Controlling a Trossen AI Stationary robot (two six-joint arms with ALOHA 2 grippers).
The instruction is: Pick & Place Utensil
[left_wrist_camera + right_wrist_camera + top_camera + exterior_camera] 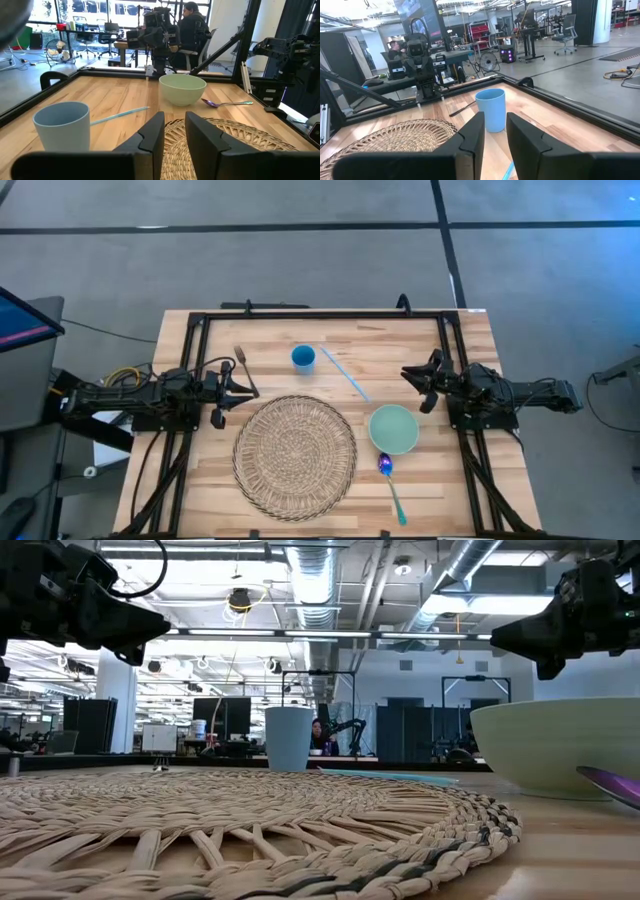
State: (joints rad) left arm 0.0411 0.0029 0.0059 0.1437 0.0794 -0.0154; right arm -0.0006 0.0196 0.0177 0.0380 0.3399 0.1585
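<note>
A metal fork (240, 359) lies flat on the wooden table (470, 480) at the far left. A spoon (391, 484) with a purple bowl and a teal handle lies near the front edge, just in front of a green bowl (394, 429). A round woven placemat (295, 455) lies in the middle. My left gripper (246, 385) hovers open and empty by the mat's far-left rim, just near of the fork; its fingers (152, 135) point toward the bowl (182, 88). My right gripper (416, 376) hovers open and empty, far-right of the bowl.
A blue cup (303, 358) stands upright behind the mat, and a thin light-blue stick (345, 372) lies slanting beside it. A black frame (320, 313) runs along the table's far edge and sides. People and desks show in the room beyond.
</note>
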